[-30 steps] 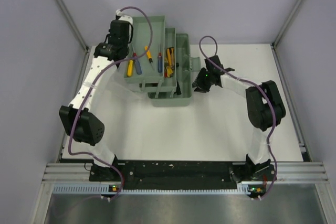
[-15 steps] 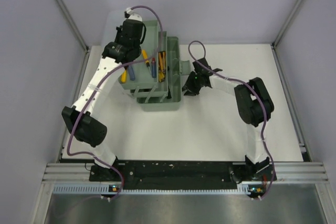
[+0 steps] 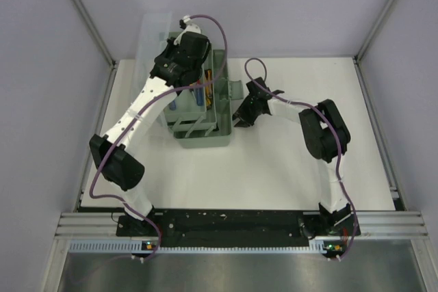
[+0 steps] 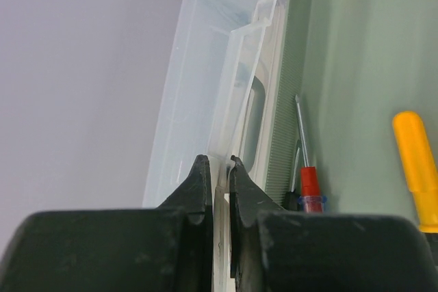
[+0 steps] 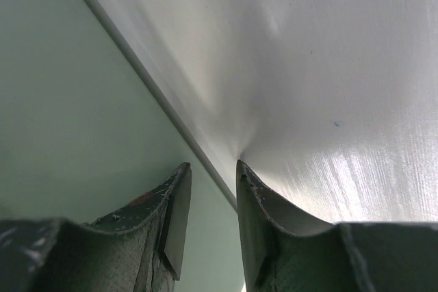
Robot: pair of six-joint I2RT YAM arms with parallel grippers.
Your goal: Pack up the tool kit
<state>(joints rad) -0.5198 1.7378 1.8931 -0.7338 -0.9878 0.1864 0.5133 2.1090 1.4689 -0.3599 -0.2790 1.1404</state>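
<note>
The sage-green toolbox (image 3: 205,135) stands at the table's back left, its tiered trays drawn close over the base. Small screwdrivers (image 3: 199,91) lie in a tray. In the left wrist view a red-handled screwdriver (image 4: 310,184) and a yellow handle (image 4: 415,162) rest on the green tray floor (image 4: 356,46). My left gripper (image 3: 175,63) (image 4: 217,161) is shut on the edge of the translucent lid (image 4: 219,66) (image 3: 154,32), which stands raised at the box's back left. My right gripper (image 3: 239,115) (image 5: 212,165) is open, its fingertips low against the box's right wall (image 5: 61,100) where it meets the table.
The white table (image 3: 287,169) spreads in front of and to the right of the box. Grey enclosure walls (image 3: 41,66) with metal corner posts stand close behind and on both sides. Purple cables (image 3: 254,66) loop above both wrists.
The trays have folded together over the base and the whole box has slid left. My left gripper swung right and up with the lid; my right gripper followed the box leftward.
</note>
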